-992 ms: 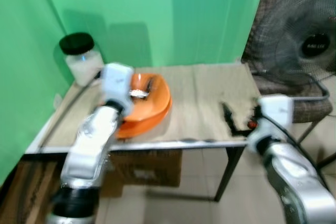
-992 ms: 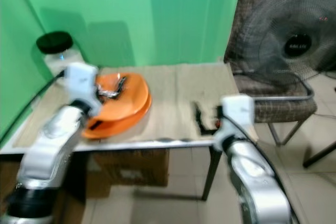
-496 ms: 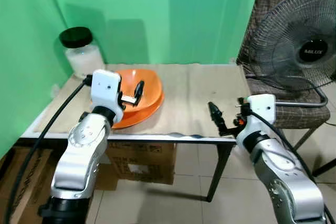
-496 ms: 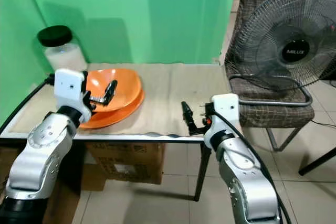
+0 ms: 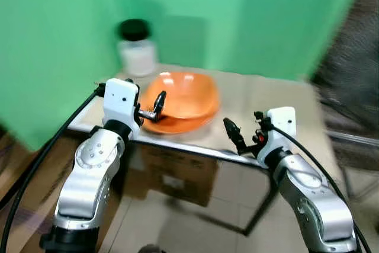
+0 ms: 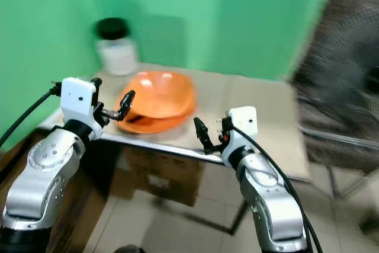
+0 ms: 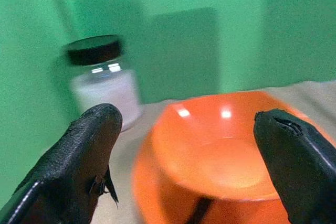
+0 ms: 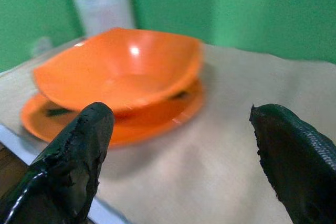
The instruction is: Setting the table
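Orange bowl sits in an orange plate on the table, jar at 11 o'clock. Left gripper and right gripper hover near the front edge, jaws wide apart, empty.

Glossy orange bowl — matt tablecloth

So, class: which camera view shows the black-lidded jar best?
The left wrist view: the jar is close and whole, with black lid and white contents, standing behind the orange bowl. Both eye views show it small and blurred at the table's back; the right wrist view cuts off its lid.
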Controlling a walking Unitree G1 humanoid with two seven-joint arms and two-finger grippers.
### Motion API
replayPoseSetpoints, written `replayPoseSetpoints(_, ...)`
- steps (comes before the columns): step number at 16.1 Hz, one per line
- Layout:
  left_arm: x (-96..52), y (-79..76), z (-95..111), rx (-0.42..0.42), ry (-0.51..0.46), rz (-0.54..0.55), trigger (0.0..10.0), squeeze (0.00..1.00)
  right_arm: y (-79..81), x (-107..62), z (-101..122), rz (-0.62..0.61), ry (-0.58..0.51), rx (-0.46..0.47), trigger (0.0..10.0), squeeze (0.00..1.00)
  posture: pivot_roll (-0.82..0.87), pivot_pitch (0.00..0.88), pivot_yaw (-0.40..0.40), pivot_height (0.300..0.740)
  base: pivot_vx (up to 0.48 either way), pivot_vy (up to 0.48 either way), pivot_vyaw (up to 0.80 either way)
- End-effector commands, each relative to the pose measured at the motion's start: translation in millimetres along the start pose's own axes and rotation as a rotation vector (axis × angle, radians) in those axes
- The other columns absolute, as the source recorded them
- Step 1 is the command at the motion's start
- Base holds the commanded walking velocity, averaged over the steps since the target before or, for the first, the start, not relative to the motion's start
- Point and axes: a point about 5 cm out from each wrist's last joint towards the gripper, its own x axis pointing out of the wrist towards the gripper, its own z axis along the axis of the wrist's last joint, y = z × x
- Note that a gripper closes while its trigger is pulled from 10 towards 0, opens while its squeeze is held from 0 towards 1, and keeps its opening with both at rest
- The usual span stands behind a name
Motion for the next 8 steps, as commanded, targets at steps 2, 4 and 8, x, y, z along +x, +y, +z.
replayPoseSetpoints(2, -0.8, 1.5, 2.8, 0.000, -0.003, -0.008, 10.0, 0.00, -3.3, 6.9, 12.4, 0.002, -0.052, 0.005, 10.0, 0.00, 0.08, 0.000, 0.011, 0.740, 0.337, 0.000, 0.80)
replayPoseSetpoints(4, -0.9, -0.1, 2.1, 0.002, 0.001, -0.029, 10.0, 0.00, -7.3, 8.3, 17.9, -0.043, -0.092, 0.015, 10.0, 0.00, 0.07, 0.000, 0.019, 0.740, 0.341, 0.000, 0.40)
replayPoseSetpoints(8, -1.0, -4.4, -0.6, 0.005, 0.013, -0.057, 10.0, 0.00, -12.0, 6.8, 19.8, -0.070, -0.107, 0.047, 10.0, 0.00, 0.07, 0.000, 0.023, 0.740, 0.340, 0.000, 0.00)
